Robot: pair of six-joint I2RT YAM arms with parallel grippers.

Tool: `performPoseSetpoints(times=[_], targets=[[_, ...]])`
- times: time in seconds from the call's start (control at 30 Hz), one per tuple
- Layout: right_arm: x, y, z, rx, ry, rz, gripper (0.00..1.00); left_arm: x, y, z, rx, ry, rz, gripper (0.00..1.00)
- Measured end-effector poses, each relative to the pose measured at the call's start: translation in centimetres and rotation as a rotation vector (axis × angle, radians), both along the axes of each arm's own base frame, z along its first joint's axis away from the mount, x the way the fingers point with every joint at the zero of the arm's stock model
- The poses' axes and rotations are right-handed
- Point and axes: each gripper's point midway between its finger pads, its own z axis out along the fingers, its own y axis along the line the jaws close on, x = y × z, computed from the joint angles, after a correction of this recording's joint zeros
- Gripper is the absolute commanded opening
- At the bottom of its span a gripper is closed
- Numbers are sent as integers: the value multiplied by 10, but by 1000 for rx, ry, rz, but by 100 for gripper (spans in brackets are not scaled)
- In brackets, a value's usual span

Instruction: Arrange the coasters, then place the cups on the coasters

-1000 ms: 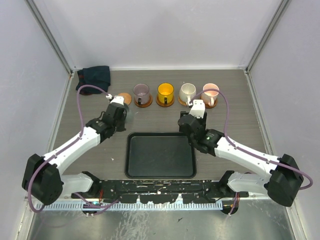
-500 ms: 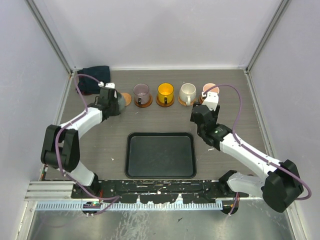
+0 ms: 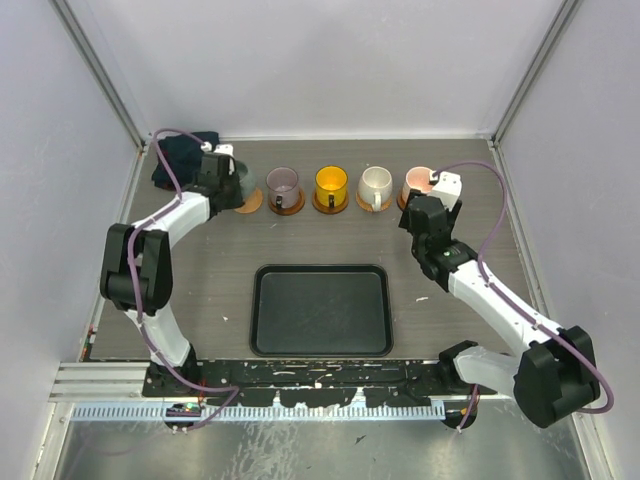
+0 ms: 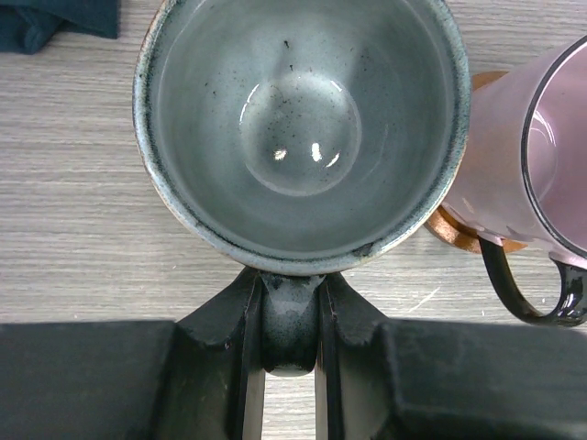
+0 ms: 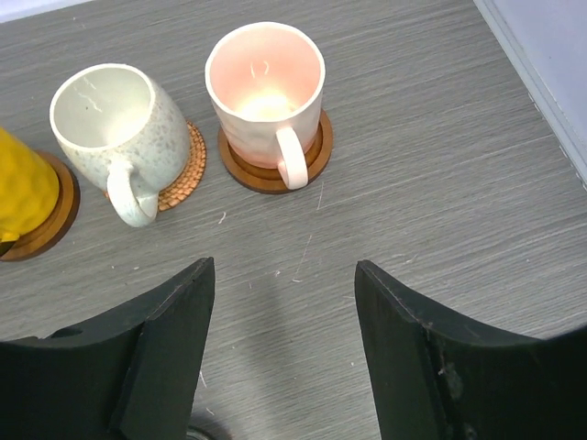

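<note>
The left claw (image 4: 292, 298) is nearly closed, its 2 fingers pinching the handle (image 4: 292, 330) of the grey cup (image 4: 303, 119). That cup is upright at the far left of the table (image 3: 200, 290), just beside the dark cloth (image 3: 180, 155). The 5th coaster (image 3: 250, 200) shows partly at the cup's right edge; I cannot tell whether the cup rests on it.

Next along the row, the purple cup (image 4: 514, 165) stands on its coaster (image 4: 454, 234), close to the grey cup.

The right claw (image 5: 284, 266) is partly open and holds nothing. It points at the pink cup (image 5: 266, 92), which stands on a coaster (image 5: 316, 160) at the row's right end. Left of it, the cream cup (image 5: 115, 124) sits on a woven-looking coaster (image 5: 188, 170), then the yellow cup (image 5: 18, 192) on another (image 5: 55, 220). The handles face the arms.

The black tray (image 3: 320, 310) lies nearer the bases, between the 2 arms.
</note>
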Motion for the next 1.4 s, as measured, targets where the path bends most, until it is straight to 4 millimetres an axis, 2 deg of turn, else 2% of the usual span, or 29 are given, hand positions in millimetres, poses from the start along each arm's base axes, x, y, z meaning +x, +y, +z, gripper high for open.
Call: performPoseSetpoints(times=[0.13, 0.5, 1.2, 1.4], targets=[[3, 0, 0, 11, -4, 4, 67, 4, -2, -3, 12, 17, -20, 0], [6, 6, -2, 25, 7, 36, 67, -1, -4, -24, 23, 100, -46, 0], [8, 12, -8, 39, 23, 66, 67, -5, -16, -28, 97, 139, -108, 0], [8, 13, -8, 40, 24, 70, 67, -5, -15, -29, 131, 138, -106, 0]])
